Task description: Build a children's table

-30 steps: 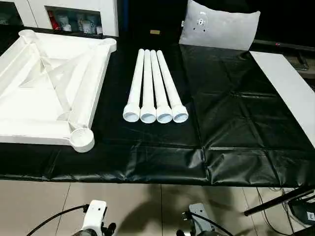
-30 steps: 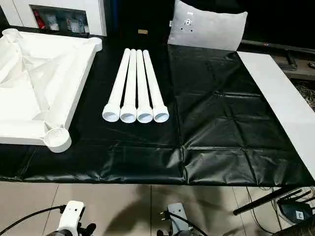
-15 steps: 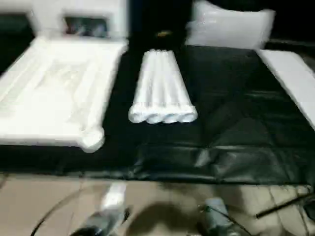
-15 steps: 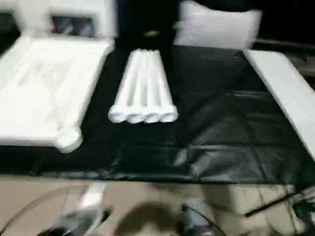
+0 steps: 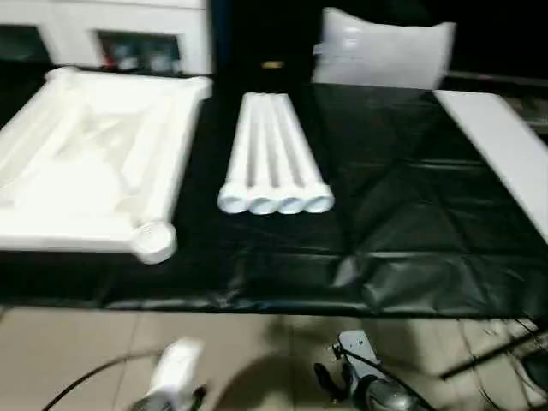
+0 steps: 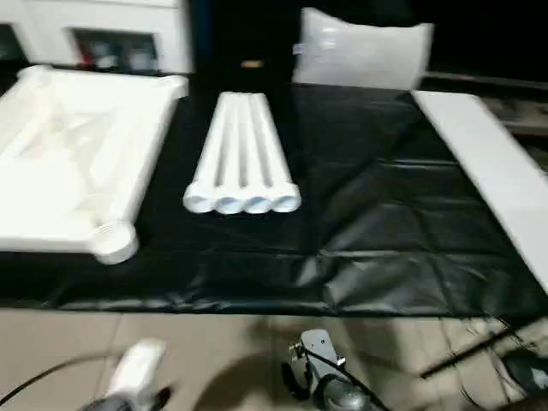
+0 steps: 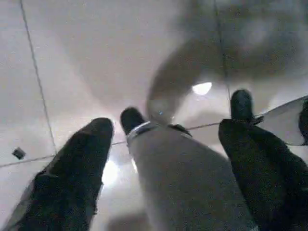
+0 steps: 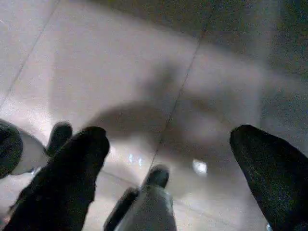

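Observation:
The white tabletop [image 5: 94, 163] lies upside down on the left of the black-covered table, ribbed underside up, with a round corner socket [image 5: 155, 241] at its near right corner. Four white tube legs [image 5: 274, 154] lie side by side in the middle, wide ends toward me. Both arms hang below the table's front edge, over the tiled floor. My left gripper [image 7: 166, 130] is open, black fingers [image 7: 82, 163] wide apart with nothing held between them. My right gripper [image 8: 168, 137] is open too, and its fingers [image 8: 67, 178] hold nothing.
A black sheet [image 5: 411, 214] covers the table. A grey-white cushion-like panel [image 5: 383, 50] stands at the back, a white cabinet [image 5: 128, 34] at the back left, and a white board [image 5: 505, 150] lies along the right edge. Beige floor tiles [image 5: 77, 360] lie below.
The whole picture has shifted and tilted, so the camera moved. Tabletop and legs lie where they were. Both arms stay low over the floor.

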Motion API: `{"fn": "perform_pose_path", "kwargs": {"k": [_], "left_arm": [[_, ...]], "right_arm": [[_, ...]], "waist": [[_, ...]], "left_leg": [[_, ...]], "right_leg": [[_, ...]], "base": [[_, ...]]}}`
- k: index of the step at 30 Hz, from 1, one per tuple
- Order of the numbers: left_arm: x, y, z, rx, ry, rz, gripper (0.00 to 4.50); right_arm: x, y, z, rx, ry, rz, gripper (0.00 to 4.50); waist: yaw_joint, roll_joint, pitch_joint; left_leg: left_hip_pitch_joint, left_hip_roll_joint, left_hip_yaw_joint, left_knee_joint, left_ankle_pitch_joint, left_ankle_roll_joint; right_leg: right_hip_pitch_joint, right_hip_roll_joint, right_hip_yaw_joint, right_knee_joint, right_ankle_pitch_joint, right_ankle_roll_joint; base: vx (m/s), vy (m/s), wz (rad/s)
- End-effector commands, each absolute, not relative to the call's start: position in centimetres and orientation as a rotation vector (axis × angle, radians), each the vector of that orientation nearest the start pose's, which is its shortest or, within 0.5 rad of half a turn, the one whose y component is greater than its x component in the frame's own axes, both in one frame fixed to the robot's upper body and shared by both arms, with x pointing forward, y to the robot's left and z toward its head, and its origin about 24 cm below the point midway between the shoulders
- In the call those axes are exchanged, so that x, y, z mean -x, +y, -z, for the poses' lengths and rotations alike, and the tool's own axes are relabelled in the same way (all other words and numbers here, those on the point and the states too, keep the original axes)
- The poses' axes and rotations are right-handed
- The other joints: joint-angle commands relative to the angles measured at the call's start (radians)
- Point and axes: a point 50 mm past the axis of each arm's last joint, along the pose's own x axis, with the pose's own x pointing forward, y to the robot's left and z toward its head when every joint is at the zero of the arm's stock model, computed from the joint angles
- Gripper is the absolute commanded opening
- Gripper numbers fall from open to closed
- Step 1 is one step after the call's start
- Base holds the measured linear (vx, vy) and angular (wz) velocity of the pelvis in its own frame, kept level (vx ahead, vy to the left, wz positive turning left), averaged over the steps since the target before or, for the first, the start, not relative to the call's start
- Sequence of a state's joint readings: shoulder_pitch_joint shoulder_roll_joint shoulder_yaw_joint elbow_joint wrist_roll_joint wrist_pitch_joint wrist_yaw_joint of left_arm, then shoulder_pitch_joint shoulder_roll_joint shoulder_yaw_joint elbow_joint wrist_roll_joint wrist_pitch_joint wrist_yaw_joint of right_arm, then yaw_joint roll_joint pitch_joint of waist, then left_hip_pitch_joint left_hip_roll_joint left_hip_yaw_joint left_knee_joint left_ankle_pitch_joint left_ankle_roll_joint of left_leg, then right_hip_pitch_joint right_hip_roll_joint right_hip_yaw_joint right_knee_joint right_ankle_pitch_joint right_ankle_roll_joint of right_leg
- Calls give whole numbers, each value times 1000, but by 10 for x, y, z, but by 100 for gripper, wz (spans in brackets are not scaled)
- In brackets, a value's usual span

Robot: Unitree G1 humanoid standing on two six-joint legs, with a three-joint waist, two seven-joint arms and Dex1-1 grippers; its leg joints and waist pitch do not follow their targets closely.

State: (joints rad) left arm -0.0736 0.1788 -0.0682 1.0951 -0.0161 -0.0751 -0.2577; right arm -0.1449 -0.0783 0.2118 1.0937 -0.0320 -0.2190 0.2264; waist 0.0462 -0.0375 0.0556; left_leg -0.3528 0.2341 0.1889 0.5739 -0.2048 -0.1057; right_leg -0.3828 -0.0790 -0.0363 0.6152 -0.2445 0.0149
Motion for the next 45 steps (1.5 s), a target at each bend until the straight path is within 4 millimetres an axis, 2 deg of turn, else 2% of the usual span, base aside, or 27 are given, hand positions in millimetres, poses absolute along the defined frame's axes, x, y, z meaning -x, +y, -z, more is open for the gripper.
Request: {"fn": "perform_pose_path", "kwargs": {"k": [1,2,3,4,5,6,7,9,10,12,13,15,16,17,18,20,22,24,29,32,37,38,39,41,42,44,45], "left_arm": [[-168,179,132,-13,844,271,427],[-168,179,128,4,810,285,440],[-167,178,125,18,778,301,440],[-163,178,116,28,711,327,447],[-163,179,116,28,707,328,447],[-159,181,113,24,680,332,447],[-159,181,113,24,679,333,447],[-153,182,110,11,648,363,447],[-151,181,109,11,644,372,447],[-139,180,98,23,620,430,447],[-136,180,92,12,604,435,447],[-131,181,79,10,579,452,447],[-130,181,78,6,576,456,447],[-129,180,75,-1,569,465,447],[-128,180,72,-5,562,478,447],[-123,178,64,10,549,515,447],[-115,177,43,34,496,546,447],[-111,176,30,46,462,562,447],[-103,166,-21,92,346,667,447],[-101,164,-35,103,326,687,447],[-107,164,-87,125,209,710,447],[-108,164,-88,126,206,710,447],[-116,162,-110,126,134,714,447],[-128,160,-127,126,56,708,447],[-135,158,-136,126,16,708,447],[-148,156,-148,121,-44,709,447],[-151,155,-152,120,-58,708,447]], "right_arm": [[-189,-136,122,157,692,-432,450],[-190,-141,120,161,672,-415,450],[-191,-147,118,171,656,-394,450],[-192,-162,111,172,604,-357,450],[-192,-163,110,171,600,-355,450],[-189,-172,102,183,546,-367,450],[-189,-173,101,186,543,-369,450],[-176,-174,93,210,494,-461,450],[-172,-174,92,200,503,-481,450],[-150,-170,88,77,578,-597,450],[-144,-169,84,66,574,-619,450],[-136,-170,76,56,556,-635,450],[-135,-170,75,56,551,-637,450],[-134,-170,72,57,543,-639,450],[-132,-170,69,58,533,-648,450],[-130,-170,61,34,508,-661,450],[-127,-169,42,-103,473,-697,450],[-126,-171,32,-117,455,-708,450],[-132,-179,-9,-229,335,-742,450],[-132,-181,-15,-224,311,-764,450],[-130,-194,-33,-133,253,-811,450],[-130,-194,-34,-132,251,-810,450],[-138,-194,-49,-82,193,-785,450],[-156,-191,-65,25,103,-699,450],[-169,-188,-78,68,22,-634,450],[-185,-181,-94,111,3,-548,450],[-188,-178,-96,119,29,-543,450]], "waist": [[-6,10,-36],[-4,1,-26],[-3,3,-26],[-6,1,-23],[-6,-2,-18],[-9,-4,-12],[-7,-7,-14],[-13,-15,-2],[-14,-16,-5],[-18,-14,5],[-20,-13,12],[-24,-18,16],[-20,-16,18],[-21,-20,19],[-20,-16,26],[-19,-17,29],[-20,-16,37],[-18,-18,42],[-14,-20,45],[-14,-19,45],[-12,-25,37],[-10,-23,37],[-10,-25,33],[-12,-28,27],[-14,-29,36],[-21,-27,23],[-22,-24,14]], "left_leg": [[7,17,7,-64,-189,83],[4,19,6,-70,-223,74],[2,21,3,-72,-234,66],[4,21,5,-72,-263,56],[-1,19,4,-74,-277,52],[0,14,7,-73,-281,51],[-1,11,7,-69,-271,55],[-7,8,6,-72,-261,65],[-9,8,5,-69,-259,69],[-13,19,1,-76,-256,85],[-14,18,3,-77,-263,85],[-13,18,6,-78,-291,70],[-13,21,4,-77,-287,66],[-15,19,6,-76,-268,73],[-15,16,7,-79,-277,70],[-13,18,6,-79,-294,61],[-14,18,4,-82,-319,49],[-13,19,5,-84,-328,47],[-9,16,5,-83,-320,39],[-7,13,8,-81,-306,34],[-7,7,10,-73,-244,36],[-5,6,10,-71,-236,33],[-6,2,9,-68,-213,27],[-3,0,9,-66,-189,26],[-5,-6,10,-69,-197,2],[-1,-12,4,-64,-148,-29],[8,-12,7,-57,-109,-37]], "right_leg": [[30,-51,35,-67,66,-283],[26,-52,36,-74,0,-270],[30,-56,37,-73,-24,-264],[25,-52,39,-79,-67,-247],[25,-49,40,-82,-90,-219],[19,-41,42,-84,-86,-200],[23,-38,42,-84,-67,-186],[17,-35,41,-87,-74,-148],[23,-35,41,-84,-67,-145],[21,-34,42,-82,-32,-154],[16,-31,41,-83,-29,-158],[12,-27,44,-85,-53,-167],[14,-29,46,-83,-42,-166],[11,-23,46,-82,-14,-161],[6,-22,46,-85,-43,-152],[6,-25,51,-86,-75,-142],[2,-20,58,-87,-107,-121],[-2,-16,61,-89,-96,-109],[-4,-13,63,-88,-103,-87],[-6,-11,62,-87,-105,-77],[1,-5,60,-81,-43,-77],[2,-5,59,-79,-33,-75],[5,-4,58,-72,-15,-73],[7,-3,56,-72,-20,-66],[0,-1,54,-75,-86,-54],[7,3,54,-64,-87,-32],[9,7,57,-58,-5,-27]], "base": [[0,0,0],[0,0,0],[0,0,0],[0,0,0],[0,0,0],[0,0,0],[0,0,0],[0,0,0],[0,0,0],[0,0,0],[0,0,0],[0,0,0],[0,0,0],[0,0,0],[0,0,0],[0,0,0],[0,0,0],[0,0,0],[0,0,0],[0,0,0],[0,0,0],[0,0,0],[0,0,0],[0,0,0],[0,0,0],[-54,-3,-9],[0,0,0]]}}
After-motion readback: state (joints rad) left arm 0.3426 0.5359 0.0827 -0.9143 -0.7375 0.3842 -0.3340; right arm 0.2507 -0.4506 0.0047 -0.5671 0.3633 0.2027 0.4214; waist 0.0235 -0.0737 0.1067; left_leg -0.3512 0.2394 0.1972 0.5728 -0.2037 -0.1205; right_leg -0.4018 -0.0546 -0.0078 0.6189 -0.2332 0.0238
